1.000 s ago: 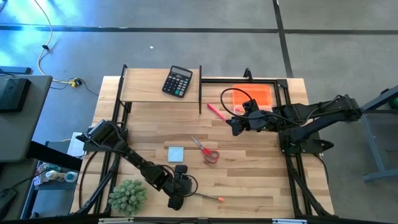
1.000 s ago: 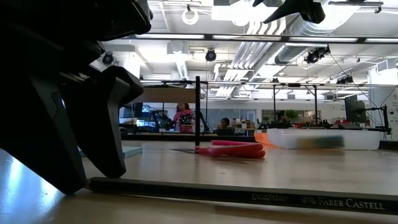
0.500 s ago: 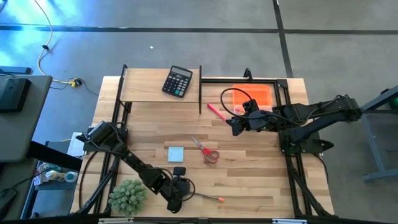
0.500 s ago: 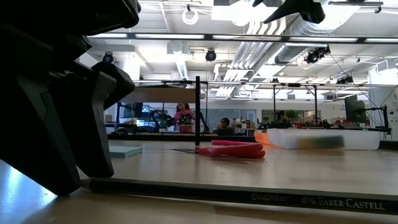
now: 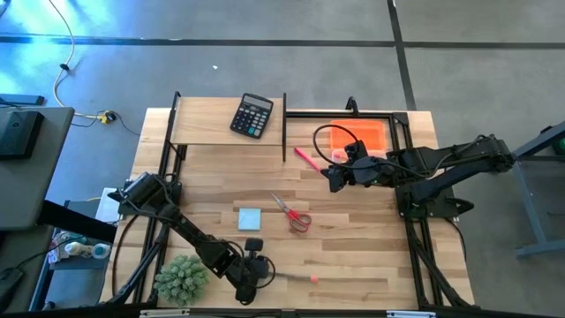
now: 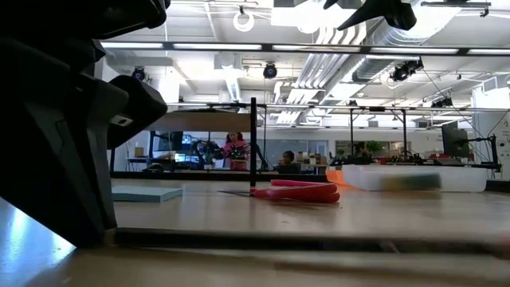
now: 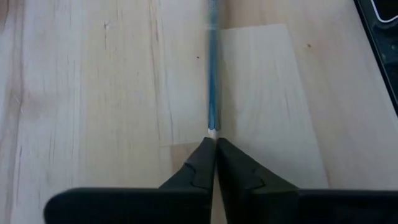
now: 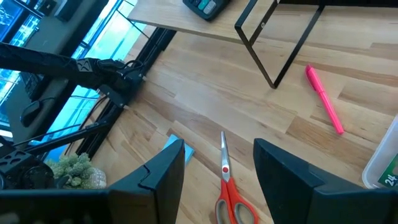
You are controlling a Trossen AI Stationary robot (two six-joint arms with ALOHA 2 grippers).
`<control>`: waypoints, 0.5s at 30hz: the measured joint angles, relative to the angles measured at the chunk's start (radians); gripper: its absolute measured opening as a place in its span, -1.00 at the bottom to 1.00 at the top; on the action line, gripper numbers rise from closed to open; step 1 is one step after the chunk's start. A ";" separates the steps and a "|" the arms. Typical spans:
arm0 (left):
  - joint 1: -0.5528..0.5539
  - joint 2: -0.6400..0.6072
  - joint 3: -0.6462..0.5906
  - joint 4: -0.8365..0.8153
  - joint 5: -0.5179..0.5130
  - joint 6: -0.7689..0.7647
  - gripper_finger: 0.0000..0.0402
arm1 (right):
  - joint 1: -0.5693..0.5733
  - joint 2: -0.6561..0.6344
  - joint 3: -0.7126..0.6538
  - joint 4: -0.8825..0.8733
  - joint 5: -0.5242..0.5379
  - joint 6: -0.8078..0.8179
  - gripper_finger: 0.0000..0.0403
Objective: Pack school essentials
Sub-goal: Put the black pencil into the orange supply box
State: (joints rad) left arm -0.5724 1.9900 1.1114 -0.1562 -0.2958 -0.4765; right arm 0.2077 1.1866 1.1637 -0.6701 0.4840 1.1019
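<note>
My left gripper [image 5: 250, 279] is at the table's near edge, beside the spiky plant [image 5: 182, 278], and is shut on a thin pencil [image 5: 291, 277]. The pencil runs toward the table's right and ends in a pink tip [image 5: 313, 278]. It looks blurred in the low view [image 6: 319, 241]. My right gripper [image 5: 334, 179] is open and hovers above the table next to the clear bin [image 5: 388, 150]. Red-handled scissors [image 5: 293, 213], the pale blue note pad [image 5: 250, 218] and the pink marker [image 5: 307, 158] lie flat on the wood. My left gripper pinches the pencil's near end [image 7: 212, 127] between its two fingertips [image 7: 200, 163], at their free ends only. The fingers come from the table's left, slanting down, in line with the pencil, which sticks straight out ahead of them. Whether the pencil rests on the table I cannot tell.
A black calculator [image 5: 252, 116] lies on the raised far shelf. A black metal frame [image 5: 284, 124] stands between the shelf and the bin, which holds something orange [image 5: 360, 134]. The pencil stretches between the scissors and the near edge.
My left gripper has shut its fingers on the pencil's end and shifted slightly toward the table's left. The pencil, sharp and still before, is now blurred, and its pink tip has shifted a little toward the far edge.
</note>
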 joint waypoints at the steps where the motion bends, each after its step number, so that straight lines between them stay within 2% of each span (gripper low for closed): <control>1: 0.000 0.000 0.000 0.000 0.000 0.000 -0.98 | 0.000 0.000 0.000 0.000 0.004 0.000 -0.10; 12: 0.003 0.000 -0.001 -0.004 -0.026 -0.047 -1.00 | 0.000 0.000 0.000 0.000 0.009 0.000 -0.10; 15: 0.011 0.000 -0.001 -0.005 -0.034 -0.086 -1.00 | 0.005 0.000 0.000 0.000 -0.028 0.002 -0.10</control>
State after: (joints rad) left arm -0.5617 1.9900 1.1107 -0.1616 -0.3302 -0.5630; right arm 0.2126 1.1866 1.1637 -0.6697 0.4562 1.1034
